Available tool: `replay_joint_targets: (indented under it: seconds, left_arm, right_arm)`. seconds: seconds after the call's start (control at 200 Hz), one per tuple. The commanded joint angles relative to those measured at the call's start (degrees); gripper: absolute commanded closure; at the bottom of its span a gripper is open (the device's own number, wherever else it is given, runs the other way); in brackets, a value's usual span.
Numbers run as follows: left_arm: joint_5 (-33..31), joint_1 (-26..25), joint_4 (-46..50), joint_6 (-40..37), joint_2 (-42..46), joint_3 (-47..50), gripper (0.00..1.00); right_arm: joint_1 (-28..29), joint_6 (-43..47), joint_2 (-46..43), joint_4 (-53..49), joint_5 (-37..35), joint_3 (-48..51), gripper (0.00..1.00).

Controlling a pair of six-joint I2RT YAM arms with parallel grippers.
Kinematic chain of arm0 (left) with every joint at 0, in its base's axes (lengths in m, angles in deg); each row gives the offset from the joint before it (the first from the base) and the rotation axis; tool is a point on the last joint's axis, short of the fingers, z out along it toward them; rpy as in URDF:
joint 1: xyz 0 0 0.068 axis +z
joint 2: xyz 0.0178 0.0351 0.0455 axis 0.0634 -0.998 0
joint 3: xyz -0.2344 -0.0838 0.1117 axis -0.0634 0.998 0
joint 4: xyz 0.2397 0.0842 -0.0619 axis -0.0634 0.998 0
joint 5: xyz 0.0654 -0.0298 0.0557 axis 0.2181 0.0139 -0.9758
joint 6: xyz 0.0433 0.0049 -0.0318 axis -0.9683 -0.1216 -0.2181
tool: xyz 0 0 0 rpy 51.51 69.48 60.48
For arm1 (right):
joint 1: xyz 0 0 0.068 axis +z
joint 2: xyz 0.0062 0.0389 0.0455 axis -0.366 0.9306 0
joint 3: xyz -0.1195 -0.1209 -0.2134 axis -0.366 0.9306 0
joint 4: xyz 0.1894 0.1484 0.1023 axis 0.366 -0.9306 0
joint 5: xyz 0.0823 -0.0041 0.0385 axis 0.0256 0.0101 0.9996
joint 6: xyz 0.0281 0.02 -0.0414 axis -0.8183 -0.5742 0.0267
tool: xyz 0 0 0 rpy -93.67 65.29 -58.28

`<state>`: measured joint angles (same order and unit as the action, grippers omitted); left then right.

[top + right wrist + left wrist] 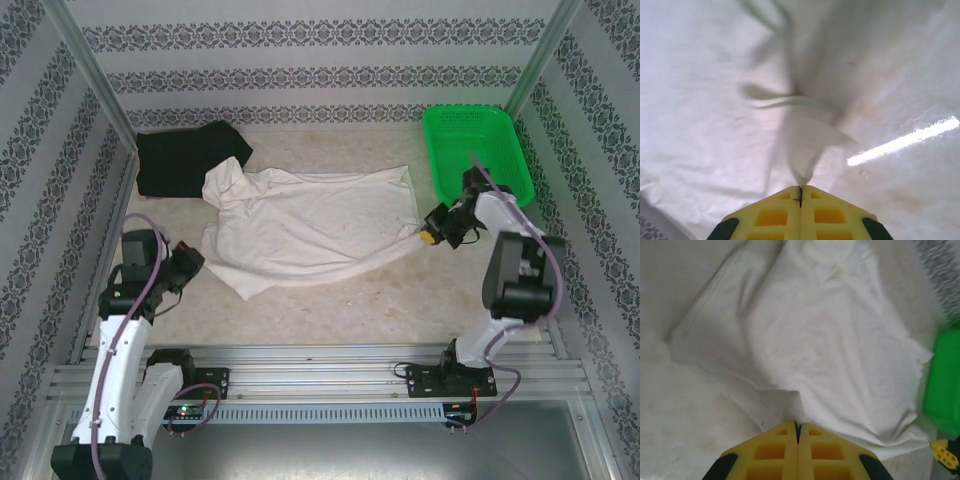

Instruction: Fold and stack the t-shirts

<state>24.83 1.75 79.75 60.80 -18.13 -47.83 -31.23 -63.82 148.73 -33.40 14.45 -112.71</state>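
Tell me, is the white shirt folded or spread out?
Spread out. The white shirt lies open and rumpled on the table, with no neat fold in it; the right gripper pinches one corner.

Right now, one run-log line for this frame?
cream t-shirt: spread, unfolded | black t-shirt: folded, far left | right jaws: shut on cream t-shirt edge | left jaws: shut, grip unclear | stack: started

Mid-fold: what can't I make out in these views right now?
- Top view: black shirt folded flat and dark, folds unreadable.
- Right wrist view: white shirt blurred ahead of the shut right gripper.
- Left wrist view: left gripper, its own tips hide whether it pinches the shirt.
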Motion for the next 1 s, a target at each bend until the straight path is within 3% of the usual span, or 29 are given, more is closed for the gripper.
replay_joint_targets:
  seconds: [0.0, 0.29, 0.595, 0.749, 0.999]
  left_arm:
    - [0.84, 0.89, -3.35, -2.46, -4.23, -11.52, 1.00]
    - [0.73, 1.12, -1.40, -9.59, -18.28, -48.59, 1.00]
    - [4.13, 1.12, -4.41, -9.47, -32.34, -88.36, 1.00]
    - [6.31, 1.12, -6.58, -8.00, -38.08, -96.38, 1.00]
    - [10.66, 1.09, -12.20, -4.24, -49.72, -96.84, 1.00]
  right_arm:
    - [-1.20, 1.45, -10.02, -1.82, 2.09, -1.98, 1.00]
    - [-7.72, -9.01, -20.21, 1.28, 15.49, -19.43, 1.00]
    - [-11.14, -25.75, -15.58, 14.67, 24.74, -51.03, 1.00]
    - [-11.26, -29.34, -10.68, 15.28, 26.37, -61.27, 1.00]
    - [-10.58, -27.95, -3.61, 17.36, 26.91, -59.72, 1.00]
